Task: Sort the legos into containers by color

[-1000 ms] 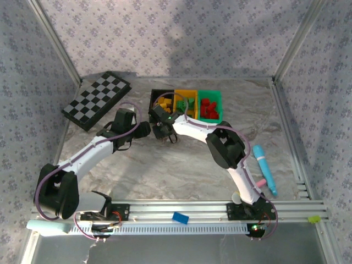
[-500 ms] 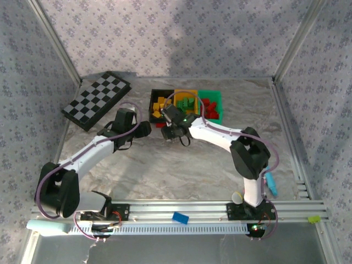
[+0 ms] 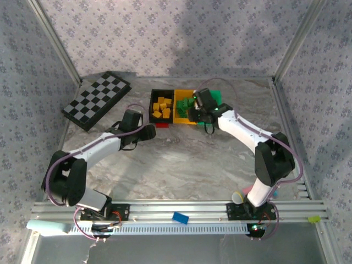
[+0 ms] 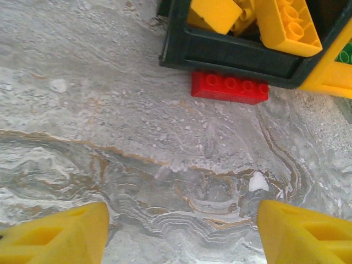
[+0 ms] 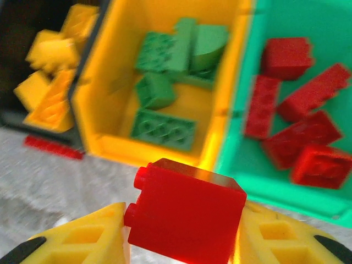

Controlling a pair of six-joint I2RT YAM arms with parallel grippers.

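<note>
My right gripper (image 5: pixel 184 231) is shut on a chunky red lego (image 5: pixel 184 212), held just in front of the wall between the yellow container (image 5: pixel 159 157) and the green container (image 5: pixel 286 195). Several green legos (image 5: pixel 165 129) lie in the yellow one, several red legos (image 5: pixel 300 132) in the green one. In the top view the right gripper (image 3: pixel 201 113) hovers over the near edge of those containers. My left gripper (image 4: pixel 184 231) is open above bare table. A flat red lego (image 4: pixel 230 88) lies ahead of it against the black container (image 4: pixel 231 58), which holds yellow legos (image 4: pixel 286 25).
A black-and-white checkered board (image 3: pixel 97 100) lies at the back left. A blue brick (image 3: pixel 180 218) rests on the front rail. Metal frame posts and patterned walls close in the table on three sides.
My right arm has swung right from in front of the black container to the yellow and green ones. The left gripper has edged right, toward the flat red lego.
</note>
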